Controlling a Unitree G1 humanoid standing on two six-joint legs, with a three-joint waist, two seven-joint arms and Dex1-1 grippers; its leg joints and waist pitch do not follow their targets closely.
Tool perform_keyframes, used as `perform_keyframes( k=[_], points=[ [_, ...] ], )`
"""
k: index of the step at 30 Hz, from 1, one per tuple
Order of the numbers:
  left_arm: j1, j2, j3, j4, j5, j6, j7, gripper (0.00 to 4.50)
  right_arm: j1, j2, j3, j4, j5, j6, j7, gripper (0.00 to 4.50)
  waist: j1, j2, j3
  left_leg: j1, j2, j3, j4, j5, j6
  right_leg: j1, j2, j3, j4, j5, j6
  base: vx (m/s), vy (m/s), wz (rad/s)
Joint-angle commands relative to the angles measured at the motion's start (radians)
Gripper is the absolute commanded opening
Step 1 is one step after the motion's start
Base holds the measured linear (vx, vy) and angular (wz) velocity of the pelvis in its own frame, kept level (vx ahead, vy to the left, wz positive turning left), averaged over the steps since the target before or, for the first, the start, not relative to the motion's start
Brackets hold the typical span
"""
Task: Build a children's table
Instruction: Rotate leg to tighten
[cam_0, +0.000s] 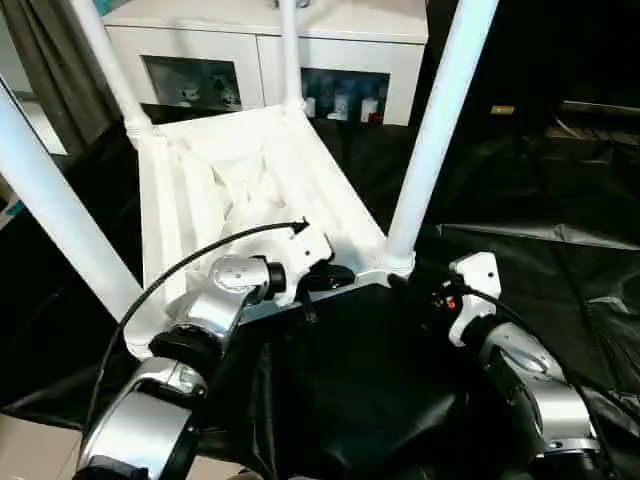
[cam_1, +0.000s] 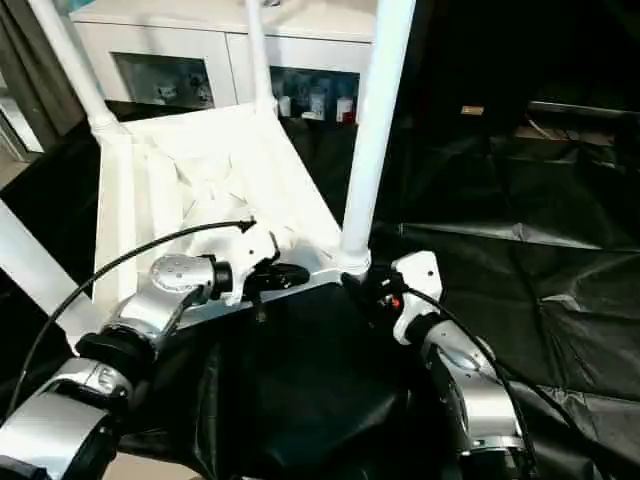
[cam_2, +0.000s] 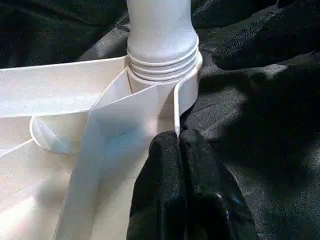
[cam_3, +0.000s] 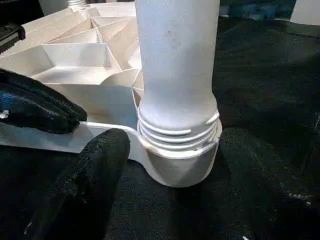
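**Upside-down table, four legs in**

Table (cam_0: 190, 200) lies top-down on the black sheet (cam_0: 540, 210), looks light, stiff, slick plastic. Left gripper (cam_2: 178, 145) pinches the thin rim; right gripper (cam_3: 170, 165) gapes wide around the near leg (cam_3: 176, 65), gripping nothing. Grab by rim or leg base.

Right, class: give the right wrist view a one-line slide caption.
Open right gripper straddles the table leg at its corner socket.

Left tool (cam_0: 335, 277) has its fingers pressed together, pointing toward the right tool (cam_0: 418, 290), whose fingers (cam_3: 95, 170) stand spread apart. Both silver forearms reach forward.
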Motion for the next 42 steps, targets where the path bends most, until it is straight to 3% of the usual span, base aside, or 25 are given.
perform_keyframes(
  k=[1,6,7,13,14,15,20,28,42],
  points=[
    [0.005,0.001,0.018,-0.026,-0.029,0.012,-0.013,0.4,-0.005,-0.009,0.002,-0.001,-0.002,-0.006,0.004,3.37,0.005,-0.016,-0.065,0.013,0.037,-0.017,-0.054,-0.186,0.089,0.053,-0.055,0.037,-0.056,-0.169,-0.226,0.0,0.0,0.0],
    [0.066,0.003,0.057,-0.168,-0.112,0.052,-0.032,0.65,0.004,-0.01,-0.005,-0.015,0.002,-0.009,-0.001,3.37,0.005,-0.013,-0.065,0.014,0.04,-0.016,-0.055,-0.194,0.086,0.053,-0.054,0.037,-0.055,-0.157,-0.245,0.0,0.0,0.0],
    [0.075,0.003,0.061,-0.183,-0.116,0.047,-0.025,0.93,0.005,-0.01,-0.007,-0.018,0.003,-0.009,-0.002,3.37,0.004,-0.013,-0.064,0.013,0.04,-0.016,-0.055,-0.2,0.085,0.054,-0.054,0.037,-0.055,-0.159,-0.245,0.0,0.0,0.0],
    [0.158,0.028,0.066,-0.3,-0.136,0.097,-0.029,0.95,0.015,-0.007,-0.003,-0.037,0.004,-0.005,-0.008,3.37,-0.001,-0.011,-0.063,0.014,0.039,-0.017,-0.058,-0.222,0.072,0.052,-0.05,0.037,-0.06,-0.215,-0.213,0.0,0.0,0.0],
    [0.167,0.033,0.06,-0.31,-0.129,0.098,-0.025,0.95,0.016,-0.008,-0.002,-0.039,0.004,-0.003,-0.008,3.37,-0.002,-0.021,-0.062,0.015,0.039,-0.016,-0.058,-0.225,0.071,0.05,-0.049,0.037,-0.062,-0.224,-0.209,0.0,0.0,0.0],
    [0.181,0.042,0.047,-0.325,-0.113,0.098,-0.018,0.95,0.015,-0.008,0.002,-0.036,0.002,-0.001,-0.009,3.37,0.0,-0.019,-0.064,0.017,0.04,-0.017,-0.058,-0.225,0.067,0.049,-0.05,0.038,-0.06,-0.227,-0.206,0.0,0.0,0.0],
    [0.189,0.05,0.033,-0.332,-0.098,0.099,-0.012,0.95,0.009,-0.008,0.004,-0.027,-0.006,-0.004,-0.015,3.37,0.001,-0.015,-0.063,0.018,0.039,-0.017,-0.059,-0.225,0.056,0.047,-0.05,0.04,-0.059,-0.22,-0.198,0.0,0.0,0.0],
    [0.189,0.05,0.033,-0.332,-0.098,0.099,-0.012,0.95,0.009,-0.008,0.004,-0.027,-0.006,-0.004,-0.015,3.37,0.002,-0.016,-0.066,0.015,0.037,-0.016,-0.054,-0.194,0.07,0.05,-0.05,0.039,-0.054,-0.178,-0.206,0.0,0.0,0.0],
    [0.189,0.05,0.033,-0.332,-0.098,0.099,-0.012,0.95,0.009,-0.008,0.004,-0.027,-0.006,-0.004,-0.015,3.37,0.002,-0.016,-0.066,0.014,0.036,-0.017,-0.052,-0.195,0.069,0.052,-0.05,0.038,-0.053,-0.191,-0.204,0.0,0.0,0.0]
  ],
)
